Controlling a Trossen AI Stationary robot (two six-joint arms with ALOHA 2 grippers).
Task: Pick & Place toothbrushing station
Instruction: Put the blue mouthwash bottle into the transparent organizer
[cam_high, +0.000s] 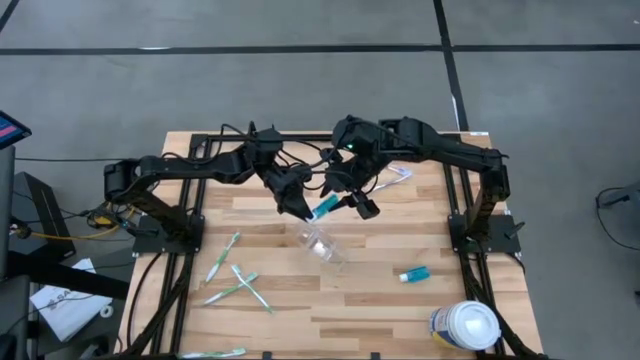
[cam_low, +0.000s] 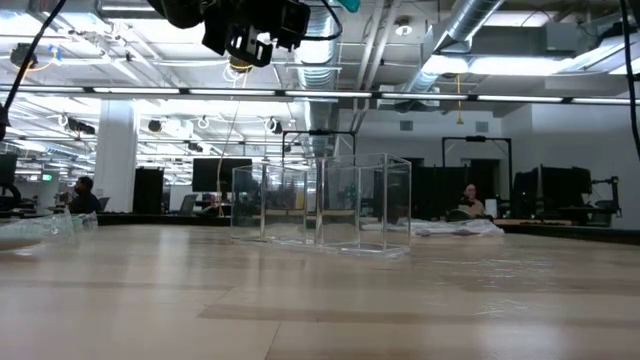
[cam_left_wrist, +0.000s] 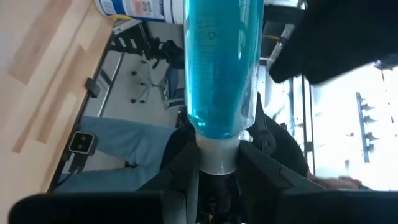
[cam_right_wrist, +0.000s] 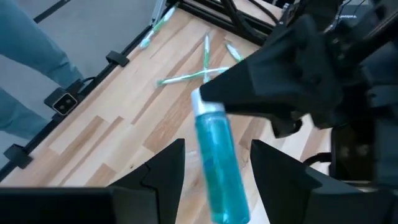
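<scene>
The see-through holder (cam_high: 322, 243) stands on the table's middle on its base; the low view shows it as a clear box with compartments (cam_low: 322, 203). My left gripper (cam_high: 303, 212) is shut on a clear bottle of blue liquid (cam_high: 325, 207) with a white cap, in the air just beyond the holder. My right gripper (cam_high: 362, 207) is open. Its fingers stand on either side of the bottle's free end (cam_right_wrist: 219, 186) without touching it. The low view shows a gripper high above the table (cam_low: 245, 40). My left gripper pinches the bottle's white cap end (cam_left_wrist: 217, 163) between its two fingers (cam_left_wrist: 180, 168). The bottle sticks out sideways, across the line of the fingers. It is lifted clear of the table and lies about level, its free end toward my right gripper.
Several toothbrushes (cam_high: 238, 284) lie at the table's left near part, another near the far right edge (cam_high: 398, 175). A small blue bottle (cam_high: 413, 273) lies right of the holder. A white-lidded round tub (cam_high: 466, 325) stands at the near right corner. People sit in the room behind.
</scene>
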